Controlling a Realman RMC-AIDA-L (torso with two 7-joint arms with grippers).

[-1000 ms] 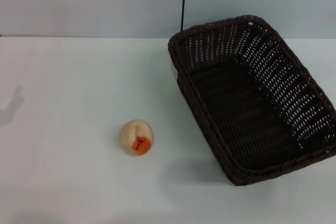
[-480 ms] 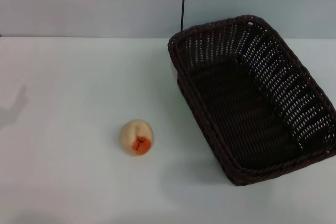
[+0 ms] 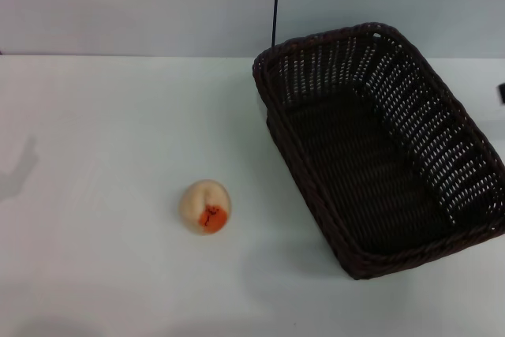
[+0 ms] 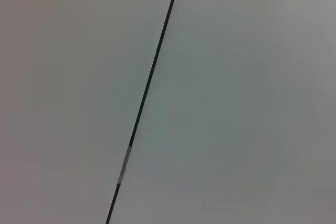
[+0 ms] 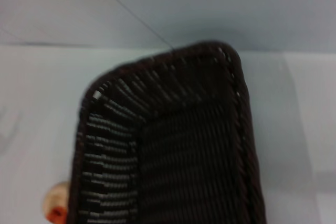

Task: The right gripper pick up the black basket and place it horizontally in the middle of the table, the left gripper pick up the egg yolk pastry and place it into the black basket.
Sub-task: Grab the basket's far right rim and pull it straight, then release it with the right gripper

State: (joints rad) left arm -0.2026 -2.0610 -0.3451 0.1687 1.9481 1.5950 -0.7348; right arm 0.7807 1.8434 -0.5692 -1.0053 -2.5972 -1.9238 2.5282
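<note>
A sliver of dark hardware at the three o'clock edge of the head view appears to be the right gripper (image 3: 501, 93), just coming into sight beside the black basket (image 3: 379, 147); too little of it shows to tell whether it is apart or together. Its wrist camera looks down over one rounded corner of the basket's braided rim, which suggests the arm is lining up above that end for a grasp on the rim. The basket sits empty on the white worktop (image 3: 102, 132) at about two o'clock from centre, skewed so its long side runs diagonally rather than level, which is why it has yet to be lifted, turned and set across the middle. The egg yolk pastry (image 3: 206, 206) rests alone at roughly seven o'clock from centre, well apart from the basket, its orange patch facing the camera. The left gripper is out of sight, its wrist camera showing only a blank wall crossed by a thin black cable (image 4: 149, 85), so that arm looks parked until the basket is placed.
</note>
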